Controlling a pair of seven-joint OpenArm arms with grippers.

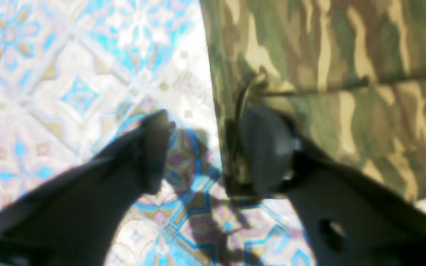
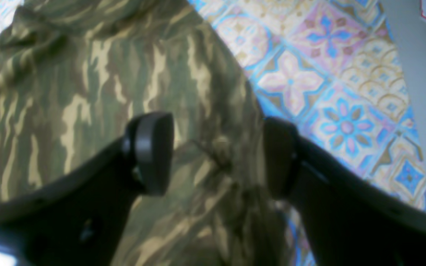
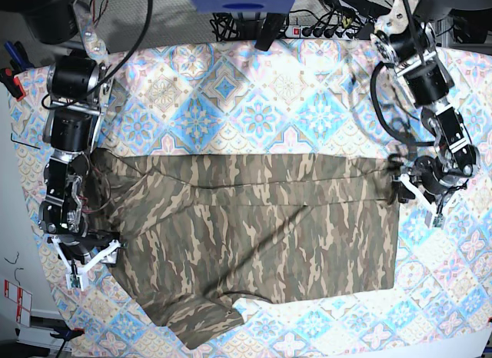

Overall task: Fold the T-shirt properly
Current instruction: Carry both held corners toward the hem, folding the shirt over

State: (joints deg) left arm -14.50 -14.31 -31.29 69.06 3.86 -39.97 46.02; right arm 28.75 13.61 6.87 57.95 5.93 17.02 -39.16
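One fold apparently done | T-shirt (image 3: 254,235) lies as wide band on tabletop (image 3: 254,97) | left claw (image 1: 202,151), right claw (image 2: 216,155) both released, at shirt's edges | further folds remain

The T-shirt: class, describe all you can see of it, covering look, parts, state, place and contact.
The T-shirt is soft cloth in olive, brown and tan camouflage. It lies spread flat and wide across the tablecloth, lightly wrinkled, one sleeve sticking out along its lower edge. The open left gripper straddles one edge, one finger pad hovering over the cloth, one over the bare tablecloth; the open right gripper hangs over the opposite edge, gripping nothing.
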